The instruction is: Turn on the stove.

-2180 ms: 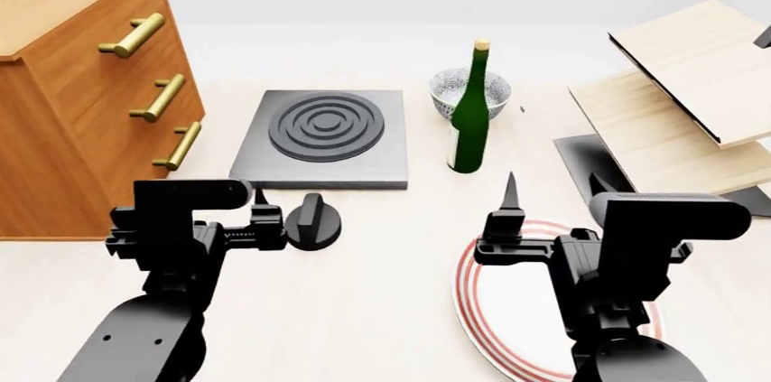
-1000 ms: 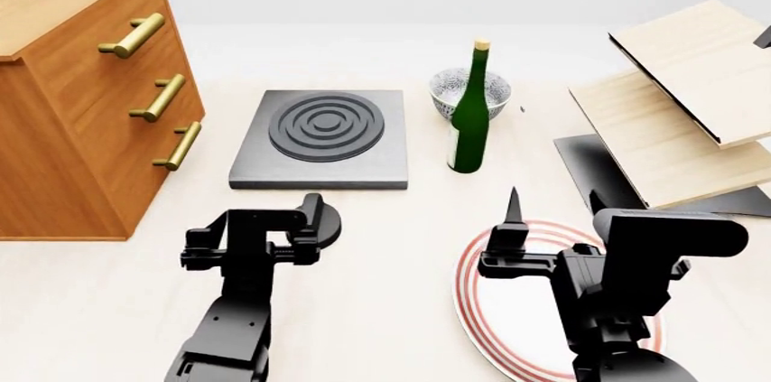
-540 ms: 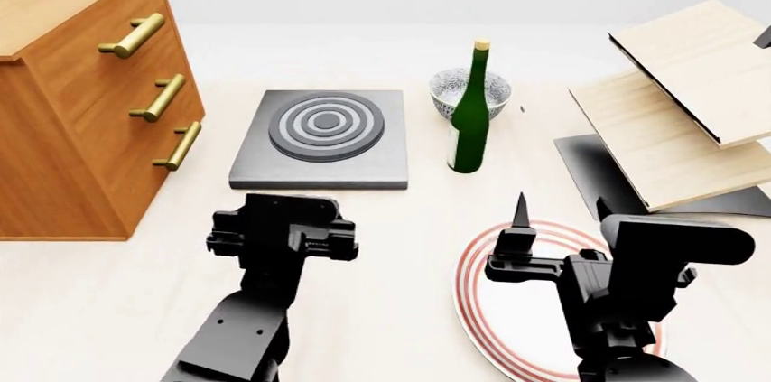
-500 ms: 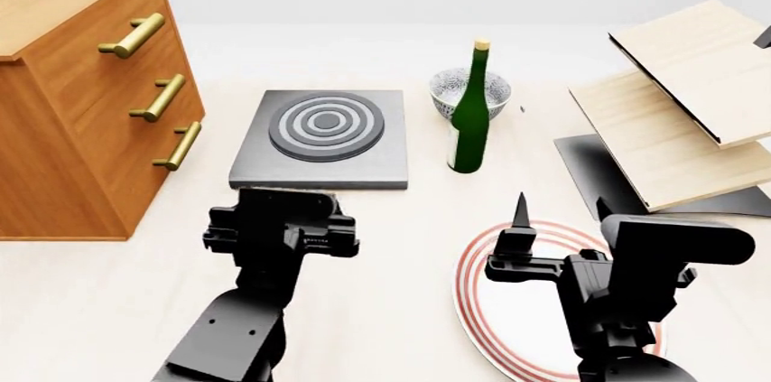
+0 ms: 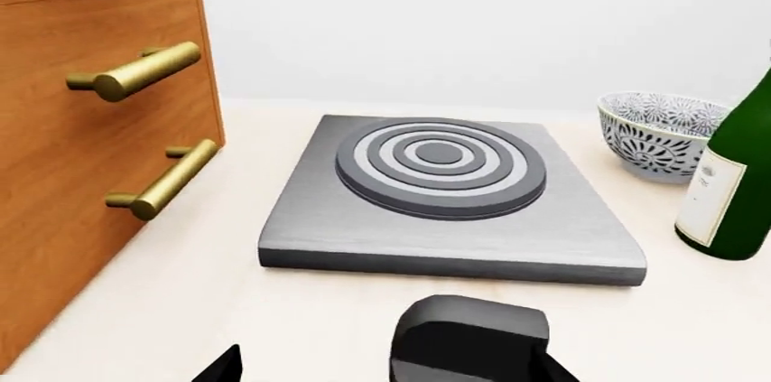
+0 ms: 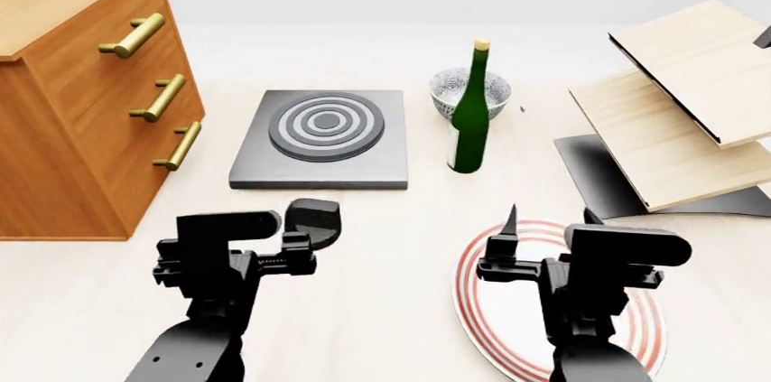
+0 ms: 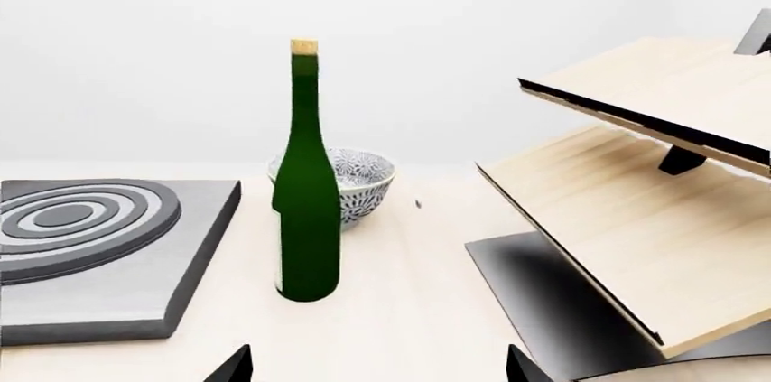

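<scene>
Here my left gripper sits spread and empty, the knob just right of it, near side of the stove.

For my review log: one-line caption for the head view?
Left gripper beside round black knob before dark-grey square stove; right gripper over red-rimmed plate.
</scene>
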{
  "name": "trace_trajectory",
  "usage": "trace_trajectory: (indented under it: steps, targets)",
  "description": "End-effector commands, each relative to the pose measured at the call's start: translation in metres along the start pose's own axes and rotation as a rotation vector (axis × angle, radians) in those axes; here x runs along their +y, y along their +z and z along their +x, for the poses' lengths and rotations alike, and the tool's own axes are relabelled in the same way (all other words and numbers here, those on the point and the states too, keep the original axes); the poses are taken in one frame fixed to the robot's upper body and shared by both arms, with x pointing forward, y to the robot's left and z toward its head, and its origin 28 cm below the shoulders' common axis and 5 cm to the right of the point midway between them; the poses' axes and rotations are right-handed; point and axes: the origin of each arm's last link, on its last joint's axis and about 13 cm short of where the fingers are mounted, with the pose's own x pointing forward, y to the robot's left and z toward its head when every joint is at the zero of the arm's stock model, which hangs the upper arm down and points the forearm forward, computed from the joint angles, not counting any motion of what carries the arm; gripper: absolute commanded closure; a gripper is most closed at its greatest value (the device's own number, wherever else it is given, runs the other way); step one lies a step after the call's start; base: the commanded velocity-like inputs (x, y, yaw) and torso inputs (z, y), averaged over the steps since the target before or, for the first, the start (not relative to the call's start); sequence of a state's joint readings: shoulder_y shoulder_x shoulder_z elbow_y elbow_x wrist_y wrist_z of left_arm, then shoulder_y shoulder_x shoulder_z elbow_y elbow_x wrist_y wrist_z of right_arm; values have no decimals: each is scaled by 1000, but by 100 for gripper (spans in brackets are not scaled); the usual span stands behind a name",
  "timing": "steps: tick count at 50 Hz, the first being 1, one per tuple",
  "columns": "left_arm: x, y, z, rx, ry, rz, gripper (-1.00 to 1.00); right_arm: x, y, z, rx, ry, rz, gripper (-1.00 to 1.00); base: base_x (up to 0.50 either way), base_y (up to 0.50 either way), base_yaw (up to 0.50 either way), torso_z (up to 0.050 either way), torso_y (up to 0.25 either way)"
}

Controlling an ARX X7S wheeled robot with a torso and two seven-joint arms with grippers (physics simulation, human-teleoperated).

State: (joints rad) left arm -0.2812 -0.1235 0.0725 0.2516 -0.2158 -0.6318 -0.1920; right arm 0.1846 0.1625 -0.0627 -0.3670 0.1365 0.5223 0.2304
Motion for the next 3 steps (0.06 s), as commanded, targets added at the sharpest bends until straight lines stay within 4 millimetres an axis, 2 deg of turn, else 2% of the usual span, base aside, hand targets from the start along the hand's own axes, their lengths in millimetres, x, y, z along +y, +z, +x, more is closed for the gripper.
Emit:
trace_trajectory:
  steps: [1,3]
  targets:
    - [8,-58,14,53,57,25,-100,5,-52,18,22,-21,-73,-100,0,0,0,0,0]
    - [9,-77,21,77,73,36,-100,7,-70,21,18,-31,-116,-100,0,0,0,0,0]
